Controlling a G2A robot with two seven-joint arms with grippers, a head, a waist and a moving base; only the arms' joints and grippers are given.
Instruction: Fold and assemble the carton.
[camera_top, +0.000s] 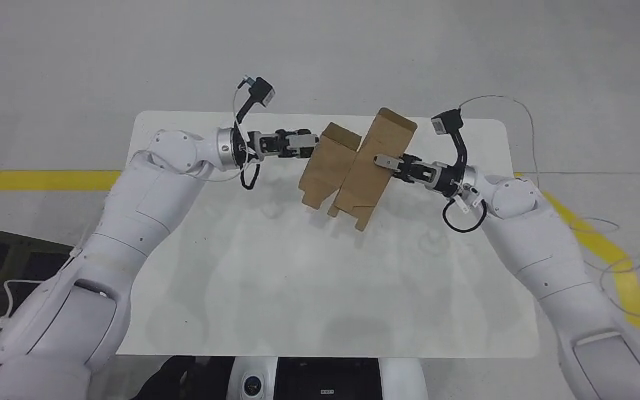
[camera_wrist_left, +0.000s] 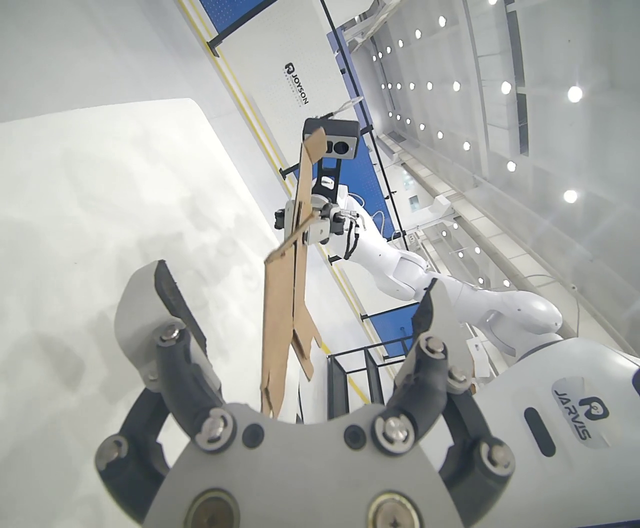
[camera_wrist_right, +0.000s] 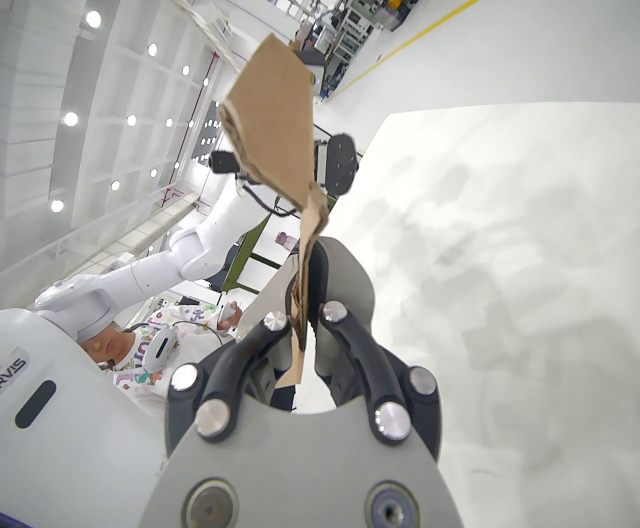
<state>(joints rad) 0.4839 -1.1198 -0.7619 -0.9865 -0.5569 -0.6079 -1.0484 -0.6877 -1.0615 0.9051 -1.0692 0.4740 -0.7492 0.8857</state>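
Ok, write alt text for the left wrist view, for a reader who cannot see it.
A flattened brown carton, seen edge-on, stands between the spread fingers of the open left gripper, which do not clamp it. At its far end the right gripper is shut on it, with the white table to the left.

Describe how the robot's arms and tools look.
The left arm and right arm are smooth white shells. The left tool and right tool share a grey base plate, black links with silver screws, and grey fingers with black pads. A black cable loops at each wrist.
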